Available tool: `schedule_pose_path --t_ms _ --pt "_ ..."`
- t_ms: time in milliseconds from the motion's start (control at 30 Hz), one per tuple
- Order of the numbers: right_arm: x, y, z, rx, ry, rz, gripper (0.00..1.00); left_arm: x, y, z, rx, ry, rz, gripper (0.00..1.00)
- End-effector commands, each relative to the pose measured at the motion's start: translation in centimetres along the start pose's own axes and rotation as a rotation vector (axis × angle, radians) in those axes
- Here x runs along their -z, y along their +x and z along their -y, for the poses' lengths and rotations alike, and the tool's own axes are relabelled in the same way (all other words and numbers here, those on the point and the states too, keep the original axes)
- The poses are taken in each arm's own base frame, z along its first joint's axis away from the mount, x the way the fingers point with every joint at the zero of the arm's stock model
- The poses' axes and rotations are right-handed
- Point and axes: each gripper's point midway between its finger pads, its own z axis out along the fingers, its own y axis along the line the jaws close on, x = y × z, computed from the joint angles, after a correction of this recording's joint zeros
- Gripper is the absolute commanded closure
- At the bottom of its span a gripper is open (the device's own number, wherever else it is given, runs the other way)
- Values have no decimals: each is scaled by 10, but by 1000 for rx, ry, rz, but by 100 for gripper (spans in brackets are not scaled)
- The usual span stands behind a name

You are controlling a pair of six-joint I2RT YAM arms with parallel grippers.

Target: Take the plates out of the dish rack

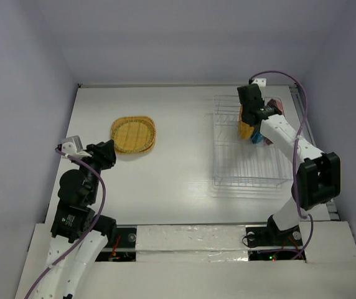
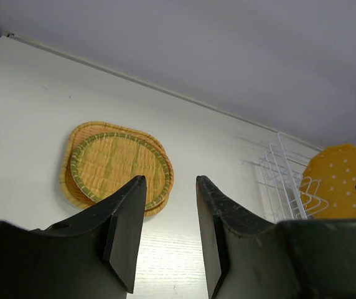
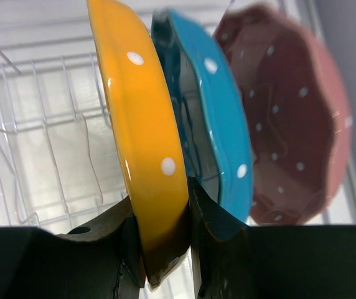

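Two tan woven-look plates lie stacked on the table left of centre. The white wire dish rack stands at the right. In its far end stand an orange dotted plate, a blue one and a dusty red one, all on edge. My right gripper is shut on the orange plate's rim, one finger on each face. My left gripper hovers open and empty near the tan plates.
The table's back wall and right wall stand close behind the rack. The rack's near slots hold nothing. Bare white tabletop lies between the tan plates and the rack.
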Motion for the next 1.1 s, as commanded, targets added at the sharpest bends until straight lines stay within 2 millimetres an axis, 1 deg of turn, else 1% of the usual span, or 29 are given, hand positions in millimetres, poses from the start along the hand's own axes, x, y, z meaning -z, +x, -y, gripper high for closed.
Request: schedule_pose_path --t_ms 0,33,100,133,167,200,233,267,300,333,367,400,433,467,500,533,600,633,667,700,767,800,833,867,967,1000,1067 --pt "57 -106 25 -148 40 302 100 0 -7 5 10 22 30 65" --pt "65 -116 30 -154 41 326 100 0 -7 5 12 23 31 65" --pt "73 -125 34 -166 45 347 100 0 -7 5 13 24 33 65" --pt "78 -127 32 -166 35 355 100 0 -7 5 11 24 33 65" --pt "86 -135 37 -184 33 376 100 0 -7 5 12 22 30 65" --pt "90 -137 38 -189 26 379 100 0 -7 5 12 22 30 65" --pt "97 -140 36 -201 6 391 100 0 -7 5 10 22 30 65" --pt "110 -144 34 -216 -38 412 100 -1 -6 5 10 22 29 65" --pt "117 -146 34 -229 -67 418 100 -1 -7 5 10 22 30 65" --pt "124 -146 26 -252 -122 421 100 -1 -6 5 11 22 29 65" --pt "141 -148 11 -259 -246 432 100 -1 -7 5 12 22 30 65" --pt "142 -140 -1 -260 -312 413 100 -1 -6 5 10 22 29 65" --pt "150 -134 -19 -278 -403 396 100 -1 -7 5 12 22 30 65" --pt "164 -125 -46 -257 -530 369 100 -1 -6 5 10 22 29 65" --pt "170 -118 -59 -256 -584 353 100 -2 -6 5 9 21 27 65" --pt "172 -104 -75 -250 -630 318 100 -2 -5 5 9 20 25 65" --pt "194 -88 -111 -228 -784 279 100 -3 -4 5 9 17 19 65" --pt "198 -73 -127 -230 -839 231 100 -4 -3 4 6 16 17 65" --pt "206 -65 -140 -227 -897 210 100 -5 -2 4 6 13 11 65" --pt "227 -56 -161 -211 -1011 195 100 -6 0 4 5 11 6 65" --pt "240 -29 -187 -173 -1113 113 100 -7 0 4 4 9 2 65" --pt "248 -12 -204 -146 -1154 72 100 -7 1 3 4 8 -1 65" --pt "256 -5 -210 -127 -1189 56 100 -7 2 3 3 7 -2 65" --pt "258 13 -220 -93 -1215 12 100 -7 1 3 4 7 -2 65" --pt "263 40 -234 -62 -1248 -29 100 -8 4 2 3 3 -12 65" --pt "260 55 -239 -49 -1276 -66 100 -9 5 2 1 0 -17 65" --pt "264 75 -246 -35 -1310 -108 100 -10 6 2 -1 -3 -24 65"
